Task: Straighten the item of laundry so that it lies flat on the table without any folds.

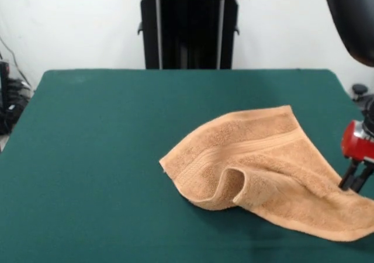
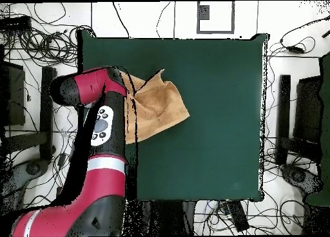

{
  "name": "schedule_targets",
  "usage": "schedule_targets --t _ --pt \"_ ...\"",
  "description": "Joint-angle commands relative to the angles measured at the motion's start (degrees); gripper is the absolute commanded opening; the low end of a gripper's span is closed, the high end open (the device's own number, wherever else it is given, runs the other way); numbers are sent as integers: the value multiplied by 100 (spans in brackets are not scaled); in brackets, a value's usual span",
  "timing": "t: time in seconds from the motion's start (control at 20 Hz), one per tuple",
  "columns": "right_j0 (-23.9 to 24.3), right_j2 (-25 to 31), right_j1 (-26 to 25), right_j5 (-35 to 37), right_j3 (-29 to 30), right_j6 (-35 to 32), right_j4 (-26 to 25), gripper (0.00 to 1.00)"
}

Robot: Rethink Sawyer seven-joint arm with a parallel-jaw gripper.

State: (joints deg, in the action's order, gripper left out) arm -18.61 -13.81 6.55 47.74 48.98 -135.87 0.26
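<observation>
The light orange-tan towel [image 1: 263, 163] lies crumpled on the right part of the dark green table [image 1: 105, 158] in the front view. A raised fold curls up near its front middle, and a woven band runs across it. My gripper [image 1: 356, 184] stands at the towel's right edge, its tips touching the cloth. In the overhead view the towel [image 2: 161, 105] lies near the table's [image 2: 219, 131] left edge. There my red arm [image 2: 97, 93] covers part of it and hides the gripper.
The robot's black pedestal [image 1: 190, 26] stands at the table's far side. Cables and dark equipment [image 2: 38, 41] lie on the floor around the table. The towel's right end reaches close to the table's edge.
</observation>
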Motion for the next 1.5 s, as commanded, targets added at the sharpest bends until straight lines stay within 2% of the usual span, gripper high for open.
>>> schedule_targets --t 0.05,0.15,0.3,0.7,1.05,1.1,1.15,1.3,1.35,1.5 --pt "143 598 811 219 706 -723 502 0" --pt "253 660 1060 287 886 -516 586 0" --pt "345 634 1137 309 883 -449 600 0" --pt "297 466 970 287 543 -715 580 0" --pt "224 325 959 -1 739 -832 441 0" --pt "204 278 961 -62 794 -903 423 100" --pt "139 150 950 -178 856 -1115 389 100" --pt "160 196 924 -391 922 -770 217 100" --pt "149 174 891 -700 1084 -744 112 100" --pt "244 356 997 -537 1221 -494 183 100"
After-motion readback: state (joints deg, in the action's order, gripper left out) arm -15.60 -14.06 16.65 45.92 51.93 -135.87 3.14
